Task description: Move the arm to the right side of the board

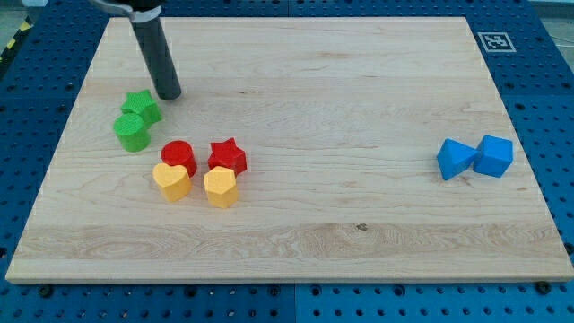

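- Wooden board (pixel 296 224) is lying flat on a blue pegboard table (pixel 547 81), filling most of the view; a small black-and-white marker (pixel 494 41) is sitting at the board's top right corner.
- Far left: a green star (pixel 143 105) and a green cylinder (pixel 132 131) are sitting touching, cylinder just below and a bit left of the star.
- My tip (pixel 169 94) is resting on the board at upper left, just beside the green star's right edge; can't tell if it's touching. The dark rod is slanting up and left from there, out the view's top.
- No gripper on this arm, just the rod, so nothing spreading or pinching; it's holding no block.
- Left of centre, below and right of the tip: a red cylinder (pixel 178 157) and a red star (pixel 227 156) are sitting side by side w/ a narrow gap.
- Directly below them, a yellow block (pixel 170 180) and a second yellow block (pixel 221 187), the left one heart-shaped and the right one hexagonal, are sitting close under the reds.
- Right side of the board, where the task sends the arm: two blue blocks are sitting together, the left blue block (pixel 455 159) wedge-like and the right blue block (pixel 493 155) cube-like, well apart from the tip.
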`<state>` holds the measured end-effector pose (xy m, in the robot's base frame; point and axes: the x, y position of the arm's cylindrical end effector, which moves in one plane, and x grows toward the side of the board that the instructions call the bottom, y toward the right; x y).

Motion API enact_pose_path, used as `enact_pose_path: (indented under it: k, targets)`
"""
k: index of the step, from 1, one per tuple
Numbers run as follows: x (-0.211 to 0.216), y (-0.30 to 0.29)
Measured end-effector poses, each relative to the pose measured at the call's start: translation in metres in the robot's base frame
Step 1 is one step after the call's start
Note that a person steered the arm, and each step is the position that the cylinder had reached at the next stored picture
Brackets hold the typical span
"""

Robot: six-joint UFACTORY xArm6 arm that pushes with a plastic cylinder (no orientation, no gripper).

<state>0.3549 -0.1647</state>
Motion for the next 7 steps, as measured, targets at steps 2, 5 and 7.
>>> enact_pose_path:
  k: [2, 5, 7]
  targets:
    - [-0.01, 0.073]
    - [0.023, 0.14]
    - [0.121, 0.192]
